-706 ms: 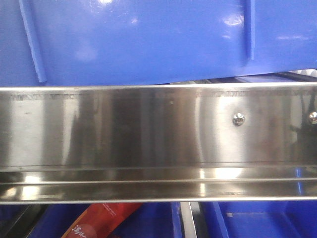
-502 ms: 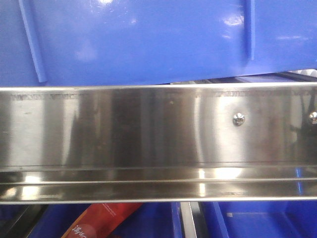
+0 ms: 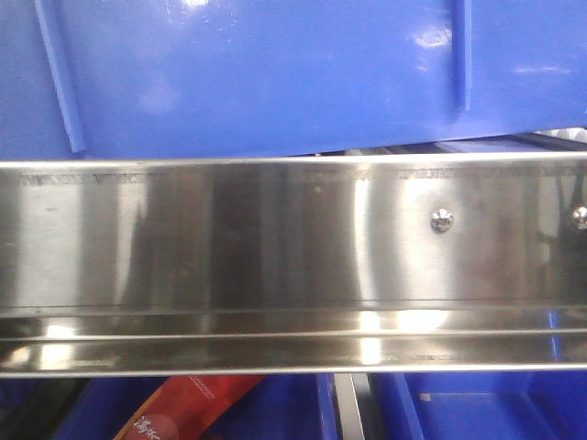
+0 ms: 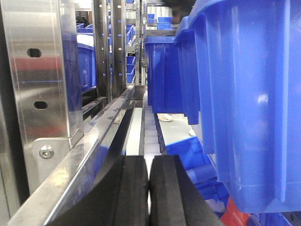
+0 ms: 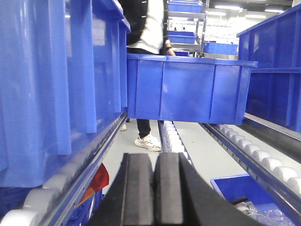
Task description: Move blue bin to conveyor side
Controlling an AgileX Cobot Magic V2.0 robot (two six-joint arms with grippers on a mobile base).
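Blue plastic either side: the blue bin (image 4: 249,94) sits between two empty grippers.
Left gripper (image 4: 149,188) pads pressed together, bin just right; right gripper (image 5: 154,188) pinched closed too, bin just left on rollers (image 5: 59,182); second bin (image 5: 188,87) farther ahead.

Right end effector (image 5: 154,188), pads together, low at centre; blue bin (image 5: 51,89) on rollers (image 5: 54,184) at left; second bin (image 5: 188,89) ahead.
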